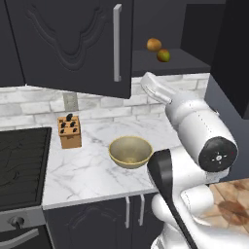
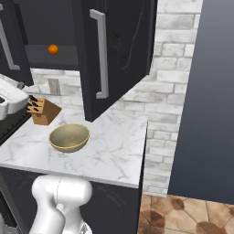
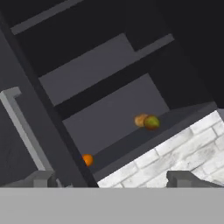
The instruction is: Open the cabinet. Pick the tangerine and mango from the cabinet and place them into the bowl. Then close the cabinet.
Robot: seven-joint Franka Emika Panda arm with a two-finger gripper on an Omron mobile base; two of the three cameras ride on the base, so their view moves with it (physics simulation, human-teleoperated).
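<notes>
Both doors of the dark cabinet (image 1: 73,44) stand open; its right door (image 2: 121,50) juts out over the counter. On the lower shelf lie the bright orange tangerine (image 2: 53,49) (image 3: 88,159) and, further right, the green-red mango (image 1: 164,55) (image 3: 152,122) beside a brownish-orange fruit (image 1: 154,44). The tan-gold bowl (image 1: 130,151) (image 2: 69,137) sits with nothing in it on the marble counter. My gripper (image 3: 114,179) is open, nothing between its fingertips (image 3: 188,179). It looks up at the shelf from below, well short of the fruit.
A wooden knife block (image 1: 69,131) stands left of the bowl near the brick wall. A black stove (image 1: 22,165) borders the counter on the left. A tall dark panel (image 2: 205,91) closes the right side. The left door's handle (image 3: 22,127) hangs close to my left finger.
</notes>
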